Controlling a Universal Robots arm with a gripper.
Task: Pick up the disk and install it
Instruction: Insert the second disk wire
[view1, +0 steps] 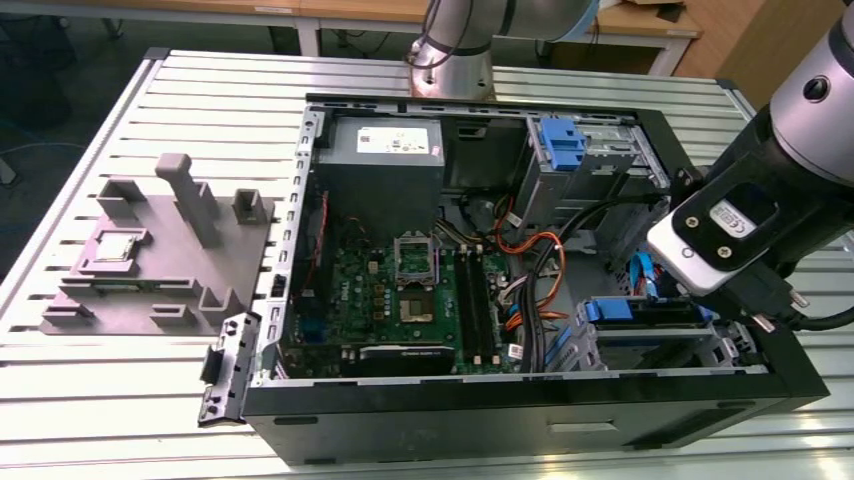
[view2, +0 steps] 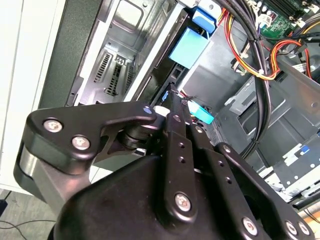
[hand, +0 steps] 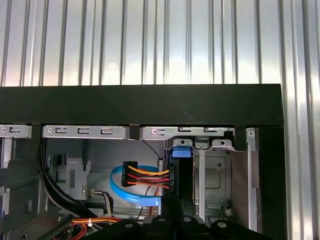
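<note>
Black gripper fingers (view2: 176, 117) are closing on the thin dark disk with blue plastic carrier (view2: 192, 42), holding it on edge inside the black open computer case (view1: 534, 405), in the grey metal drive bay (view2: 125, 65) at its corner.

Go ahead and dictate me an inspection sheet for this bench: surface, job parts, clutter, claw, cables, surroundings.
Surface: slotted metal table carrying an open PC case.
Job's things: disk with its blue frame sits at the drive bay in the case's corner, right by the claw.
Clutter: grey fixture on the exterior view's left, holding a small chip; bare blue bracket in the far bay.
Claw: claw is inside the case at the drive bay.
Cables: orange and red wires run beside the motherboard; a blue cable loops near the bay.
Surroundings: wooden furniture behind the table.
</note>
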